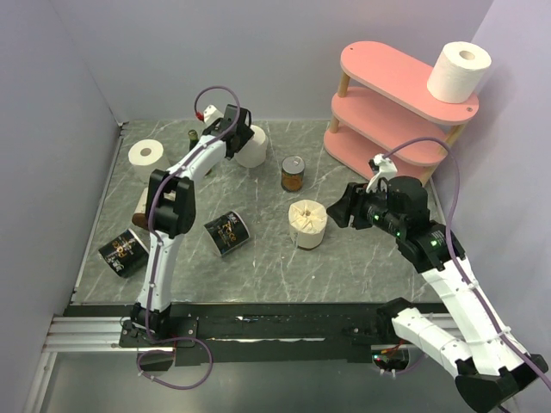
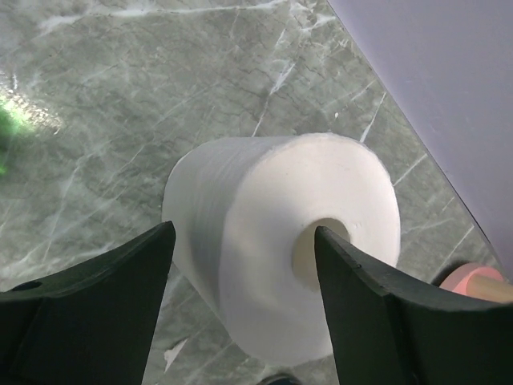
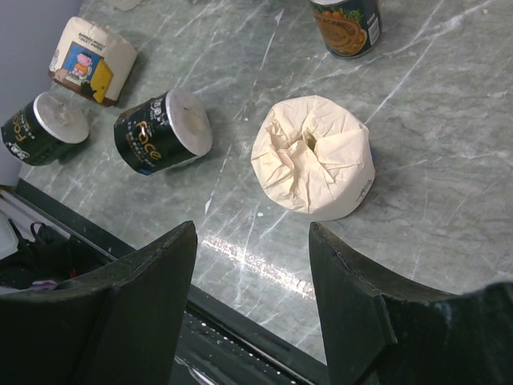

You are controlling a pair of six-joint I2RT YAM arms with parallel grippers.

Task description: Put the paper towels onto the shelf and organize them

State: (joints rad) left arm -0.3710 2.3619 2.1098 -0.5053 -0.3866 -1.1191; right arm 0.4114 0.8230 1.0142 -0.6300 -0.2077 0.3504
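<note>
Rolls: top roll (image 1: 459,71) upright at the right end of the shelf (image 1: 379,64), leaving room alongside; spare roll (image 1: 145,155) far left on the table (image 1: 370,258); third roll (image 2: 280,233) mid-back.
Left gripper (image 2: 240,313): spread, straddling third roll, probably lining up a grab.
Right gripper (image 3: 252,305): spread, empty, hovering above table.

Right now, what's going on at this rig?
One paper towel roll stands on the top board of the pink shelf. The left end effector straddles a second roll at the back of the table; whether it is actually gripped is unclear. A third roll sits at the far left. The right end effector hovers open and empty.
</note>
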